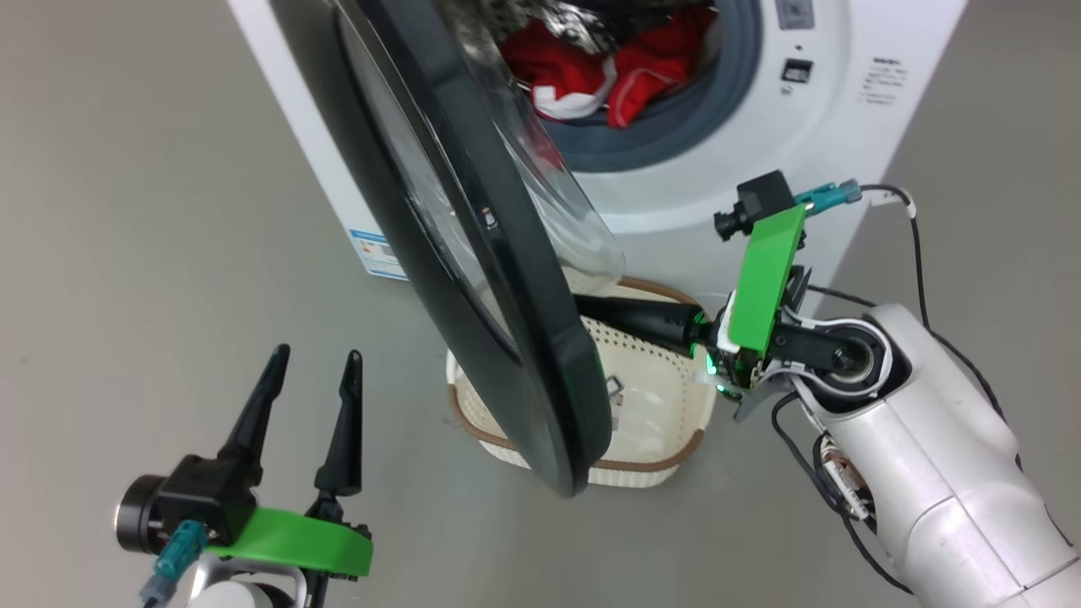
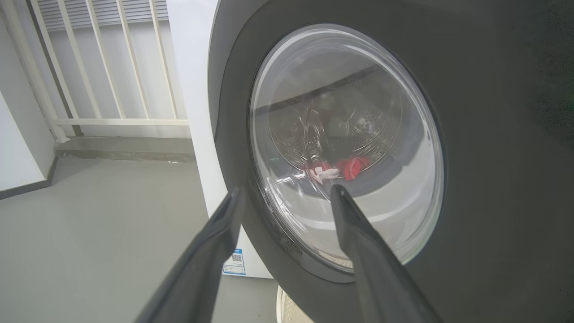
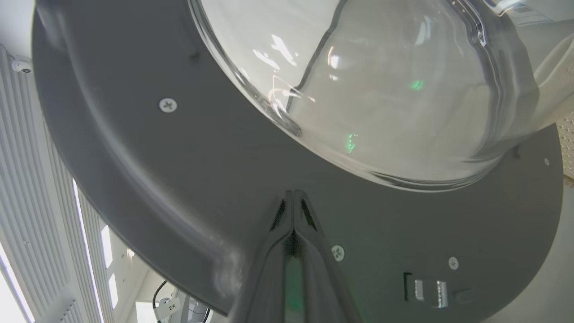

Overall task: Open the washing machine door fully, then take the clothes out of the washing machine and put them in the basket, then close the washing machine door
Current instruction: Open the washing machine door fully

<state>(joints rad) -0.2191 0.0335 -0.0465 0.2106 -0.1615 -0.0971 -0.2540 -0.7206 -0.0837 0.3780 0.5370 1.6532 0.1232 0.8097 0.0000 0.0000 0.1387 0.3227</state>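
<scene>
Closest in, the left gripper [image 1: 318, 355] sits with its fingers spread and nothing between them, aimed at the outer face of the washing machine door [image 1: 473, 279]. On the other side, the right gripper [image 3: 293, 194] has its fingers pinched together on nothing, with the tips apparently pressed against the door's dark inner rim just below the glass bowl [image 3: 358, 89].

The door's only about halfway open, so I'd push low on that rim and follow the hinge arc rather than slide onto the glass. Heads up though: the left gripper is parked on the side the door swings toward, so it probably needs to back off.

The basket [image 1: 667, 460] is on the floor [image 1: 127, 211] right under the door, no clothes in it yet. Behind it is the washing machine [image 1: 844, 127], with the clothes [image 1: 642, 76] heaped in the drum.
</scene>
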